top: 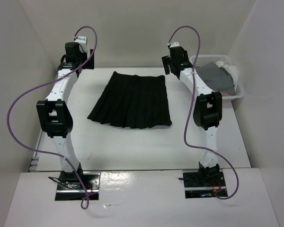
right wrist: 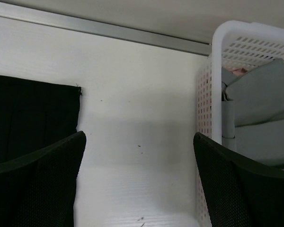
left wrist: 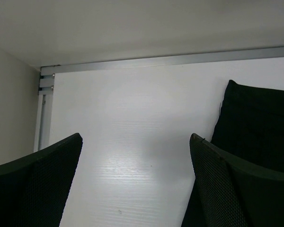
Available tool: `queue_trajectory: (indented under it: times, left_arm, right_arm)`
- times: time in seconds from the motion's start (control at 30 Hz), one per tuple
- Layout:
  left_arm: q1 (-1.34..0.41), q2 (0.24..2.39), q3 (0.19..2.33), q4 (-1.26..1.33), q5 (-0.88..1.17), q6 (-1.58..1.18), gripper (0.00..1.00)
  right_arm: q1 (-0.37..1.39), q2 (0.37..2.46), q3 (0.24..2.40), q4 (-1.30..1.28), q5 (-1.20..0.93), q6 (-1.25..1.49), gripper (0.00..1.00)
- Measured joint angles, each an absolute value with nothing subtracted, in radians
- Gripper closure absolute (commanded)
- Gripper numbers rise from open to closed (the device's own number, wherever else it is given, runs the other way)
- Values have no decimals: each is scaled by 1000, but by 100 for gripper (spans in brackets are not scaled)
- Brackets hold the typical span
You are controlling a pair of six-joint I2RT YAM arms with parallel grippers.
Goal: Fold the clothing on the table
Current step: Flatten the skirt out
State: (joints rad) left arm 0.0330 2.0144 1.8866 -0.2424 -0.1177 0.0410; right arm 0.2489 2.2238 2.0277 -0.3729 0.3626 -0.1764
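Black pleated fabric skirt (top: 131, 100) lies flat on white rectangular worktop (top: 132, 151), waistband at far side; left tool (left wrist: 135, 142) and right tool (right wrist: 139, 137) both spread wide, holding nothing (white mesh plastic basket (right wrist: 217, 71) just beside right one)

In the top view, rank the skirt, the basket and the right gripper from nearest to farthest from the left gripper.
From the left gripper:
1. Skirt, just to its right, its waistband corner closest.
2. Right gripper, past the skirt's other corner.
3. Basket, far right, beyond the right gripper.
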Motion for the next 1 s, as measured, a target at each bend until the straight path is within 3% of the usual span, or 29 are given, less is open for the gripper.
queue_trajectory:
  times: [0.2,0.47,0.73,1.0]
  left_arm:
    - [35,1956,1792,-287,-66,19,0]
    - [76,1562,1458,-367,38,23,0]
    - [88,1209,1238,-410,100,26,0]
    - [88,1040,1055,-470,173,16,0]
  right_arm:
    - [258,2138,1984,-440,320,-179,2]
    - [435,1662,1426,-451,316,-265,2]
    - [488,1277,1137,-467,308,-295,2]
    - [561,1037,982,-502,280,-339,2]
